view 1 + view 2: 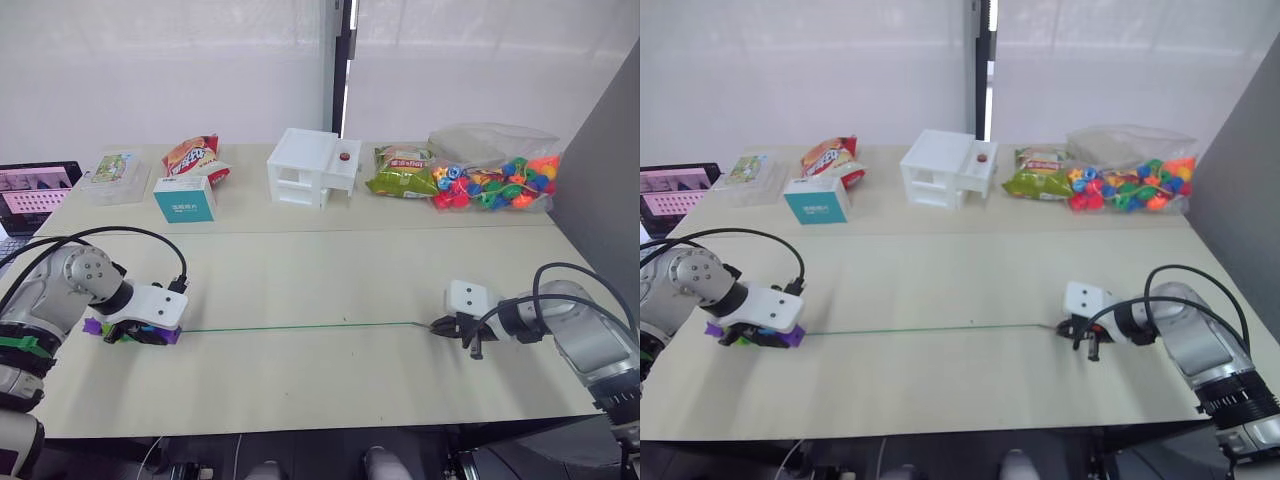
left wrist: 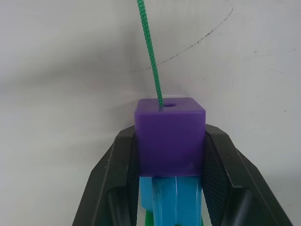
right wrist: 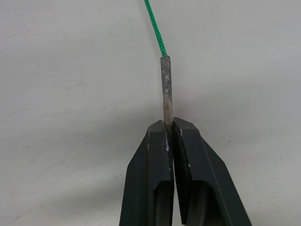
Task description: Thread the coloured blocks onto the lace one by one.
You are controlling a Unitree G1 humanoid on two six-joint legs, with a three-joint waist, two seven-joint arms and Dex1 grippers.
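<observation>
Nearest the camera: right gripper (image 3: 170, 126) pinched shut on the grey tip (image 3: 166, 87) of the lace (image 1: 300, 326), low over the table (image 1: 330, 390) on the right. Left gripper (image 2: 170, 141) clamped on a purple block (image 2: 170, 134), with a blue block (image 2: 171, 195) behind it and a sliver of green behind that. Lace running out of the purple block's hole, then pulled in a straight green line across the table between the two grippers, well apart.

Blocks (image 1: 135, 330) gathered in a row at the left gripper, purple showing at both ends of the bunch. Apparently all strung already, though count under the gripper not clear.

Step in hand, by judgement: drawing the lace taut through the stacked blocks, threading near its end or done. Next move likely calls for keeping both grips firm, sliding the blocks along without letting the tip slip, or setting the strung lace down gently.

At the back of the table, untouched: bag of beads (image 1: 495, 185), small white drawer unit (image 1: 310, 168), snack packets (image 1: 195, 158), teal box (image 1: 184, 199).
</observation>
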